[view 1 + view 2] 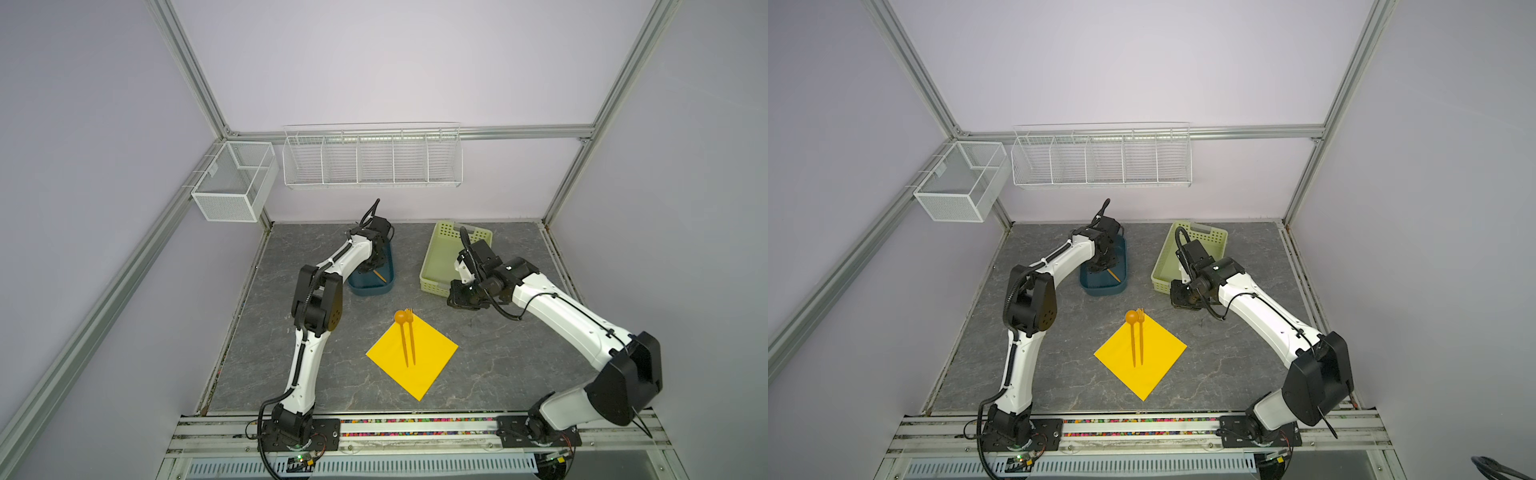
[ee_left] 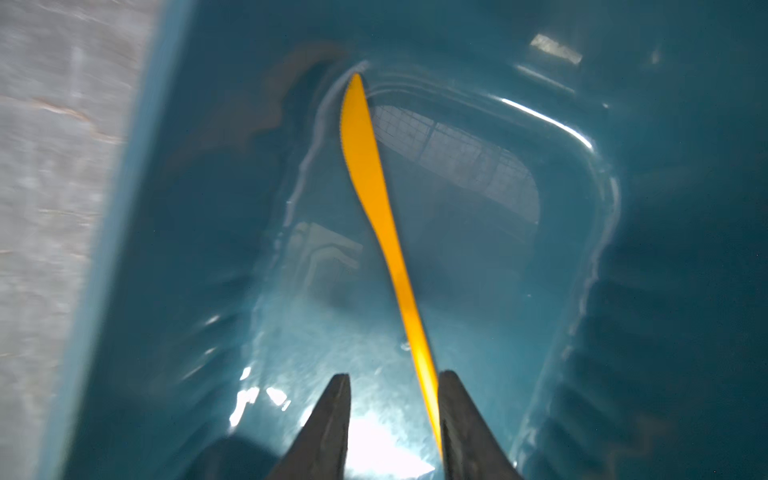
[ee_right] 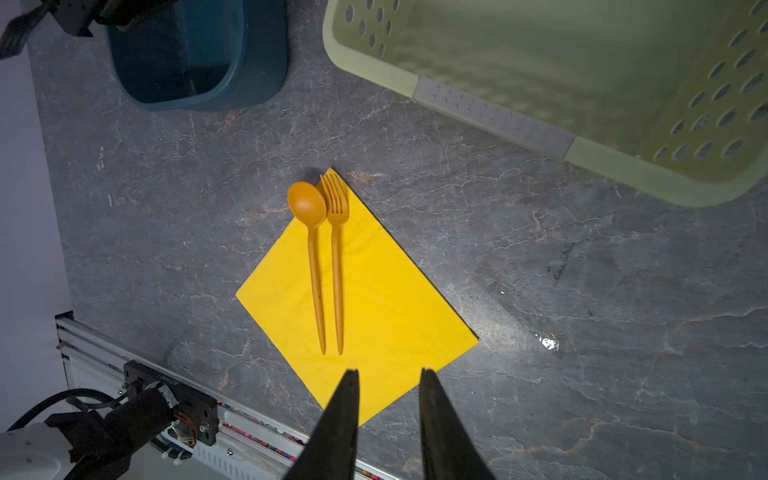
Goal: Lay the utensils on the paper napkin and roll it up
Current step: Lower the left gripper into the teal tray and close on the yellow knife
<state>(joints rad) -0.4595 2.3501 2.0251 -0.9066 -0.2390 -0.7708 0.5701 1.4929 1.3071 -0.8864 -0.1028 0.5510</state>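
Two of the slim orange plastic utensils lie on the bright yellow square paper napkin (image 3: pixel 374 316), which sits flat and unrolled, turned corner-on like a diamond, near the front middle of the grey marbled tabletop (image 3: pixel 582 291). The round-bowled spoon (image 3: pixel 316 270) and the fork (image 3: pixel 337 270) lie side by side with their handles nearly parallel, pointing toward the front rail. Their heads are at the napkin's far corner, where the spoon's bowl overhangs the edge onto the table and touches the fork's head.

The third utensil, the orange plastic knife (image 2: pixel 376 195), is in the dark blue glossy plastic tub (image 2: pixel 208 208) at the back of the table, well apart from the napkin. The left gripper (image 2: pixel 395 375) reaches down inside that tub. Its fingers stand apart with a clear gap, and the knife's handle runs between them, lying against the inner face of one finger while the other stays clear of it. The blade tip rests at a bottom corner of the tub. This wrist view is somewhat blurred.

The right gripper (image 3: pixel 389 370) hangs above the table just by the near end of the pale green perforated plastic basket (image 3: pixel 494 112). Its fingers are narrowly parted with nothing between them. In both top views the napkin (image 1: pixel 428 361) (image 1: pixel 1158 361) lies between the two arms.
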